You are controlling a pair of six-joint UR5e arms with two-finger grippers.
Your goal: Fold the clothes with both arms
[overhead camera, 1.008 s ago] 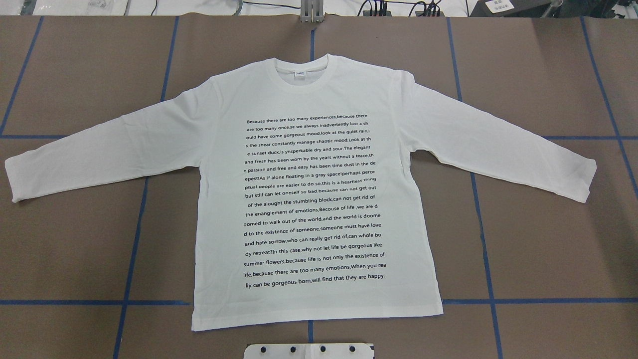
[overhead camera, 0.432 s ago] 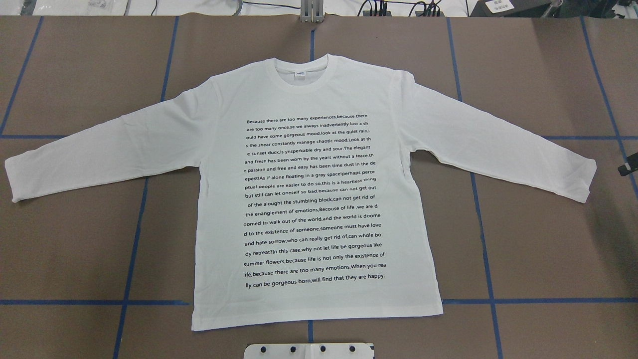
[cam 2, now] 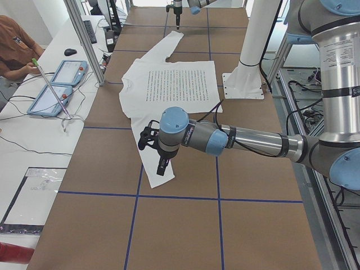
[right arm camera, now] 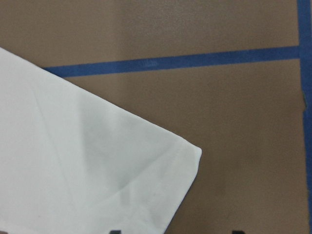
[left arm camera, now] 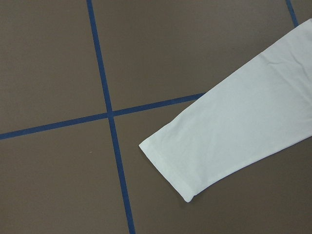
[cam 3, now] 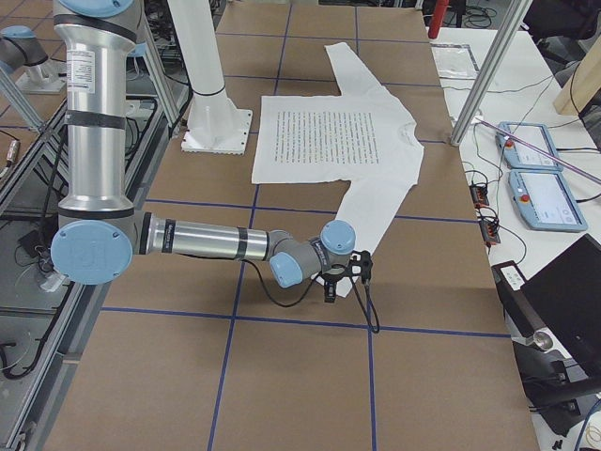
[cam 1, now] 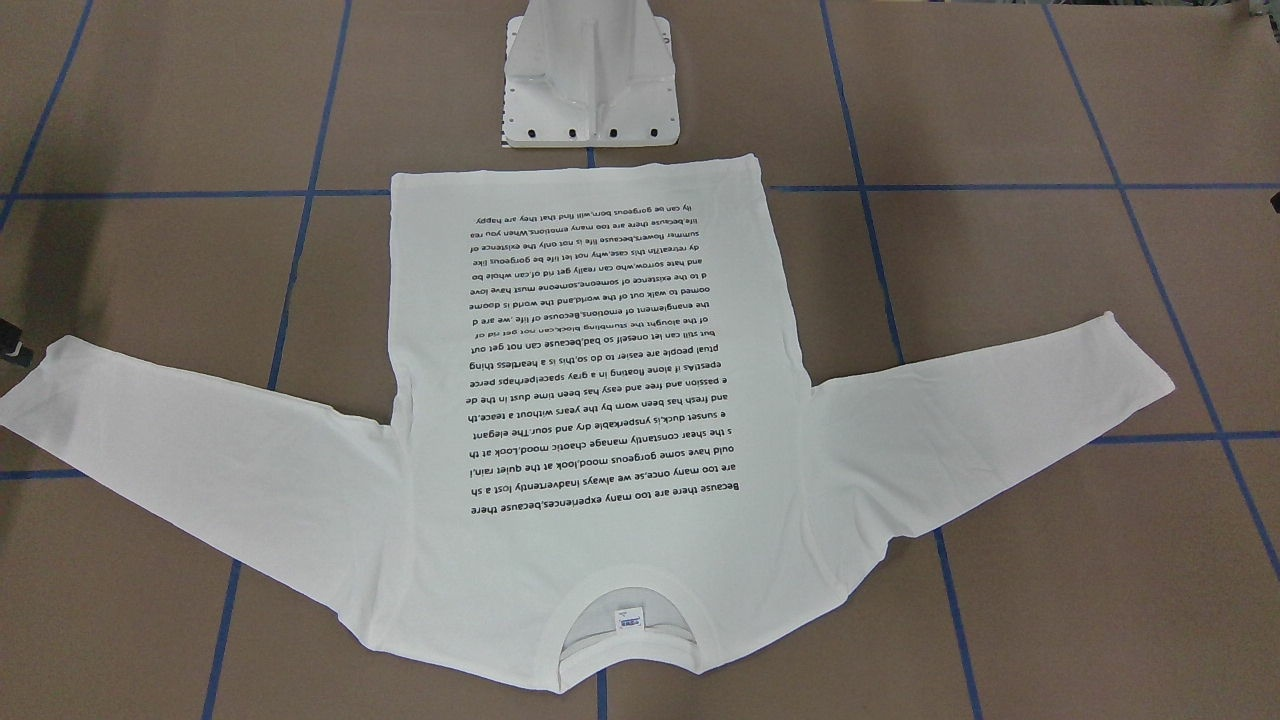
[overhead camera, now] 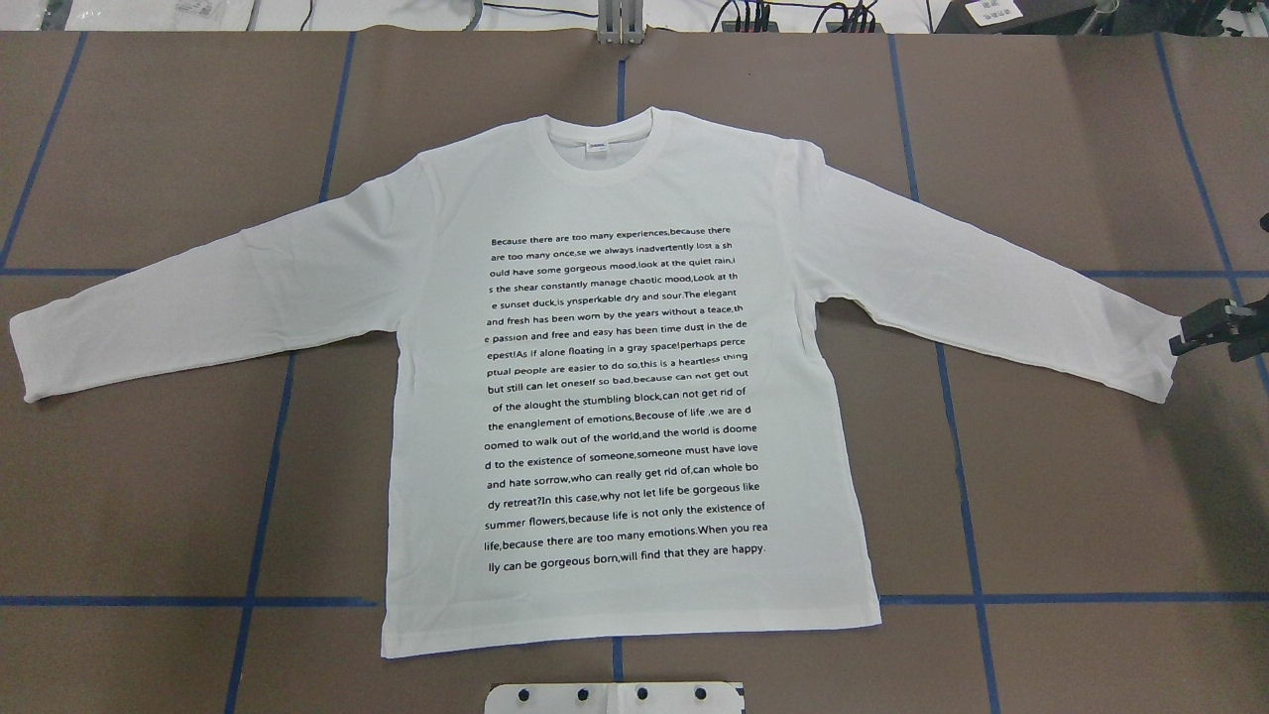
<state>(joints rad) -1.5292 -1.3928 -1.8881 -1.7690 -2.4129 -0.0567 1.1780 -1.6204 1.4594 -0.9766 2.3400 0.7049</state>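
You are watching a white long-sleeved T-shirt (overhead camera: 634, 188) that is lying flat on the desk (overhead camera: 1071, 496), lettering up. Its hem is sitting just beyond the white pedestal base (overhead camera: 615, 697), its sleeves are spreading out to either side, and its collar (overhead camera: 605, 149) is pointing at the far edge. No fold is showing, so I judge the task is only beginning, with the cuffs as the first grab.

Here is what you should be guarding against. If the fingers are closing too shallow, they may be pinching only the top layer of a cuff, and the sleeve will be sagging open when lifted. If they are pressing too low, they may be scraping the brown covering of the desk and bunching the cloth. If one arm is lifting before the other, the body may be sliding askew.

The right hand (overhead camera: 1180, 335) is hovering at the tip of the right cuff (overhead camera: 1160, 367) with its fingers spread, holding nothing. You cannot tell whether it is touching the cloth. The left hand (cam 2: 145, 138) is hanging near the left cuff (overhead camera: 30, 357). Its wrist camera is looking down on that cuff from higher up, and its fingers are spread.
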